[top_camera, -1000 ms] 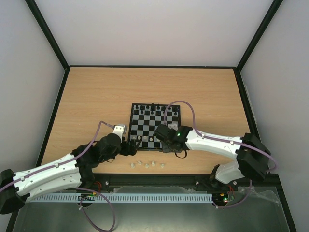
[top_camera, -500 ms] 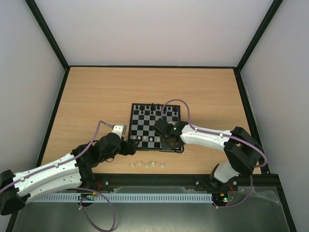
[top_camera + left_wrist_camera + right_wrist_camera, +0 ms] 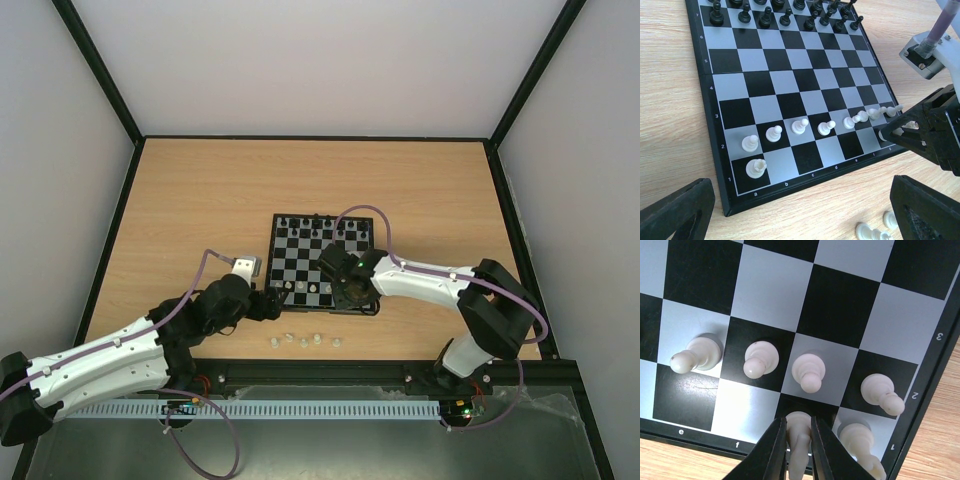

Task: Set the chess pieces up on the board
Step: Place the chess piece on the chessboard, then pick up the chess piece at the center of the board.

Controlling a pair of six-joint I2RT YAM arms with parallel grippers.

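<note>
The board (image 3: 310,262) lies mid-table, with black chessmen (image 3: 320,222) on its far rows. A row of white pawns (image 3: 800,125) stands on rank 2, and white rooks stand at a1 (image 3: 756,167) and h1 (image 3: 860,440). My right gripper (image 3: 798,422) is down over the board's near right corner (image 3: 352,292), shut on a white chess piece (image 3: 800,440) that stands on the black first-rank square next to the h1 rook. My left gripper (image 3: 272,303) hovers wide open just off the board's near left corner; its fingers (image 3: 675,210) hold nothing.
Several loose white chess pieces (image 3: 303,341) lie in a row on the wood between the board and the arm bases, seen also in the left wrist view (image 3: 872,231). Black-framed walls enclose the table.
The right arm has folded its elbow in and shifted its gripper slightly over the board's near right corner. The left arm has not moved.
</note>
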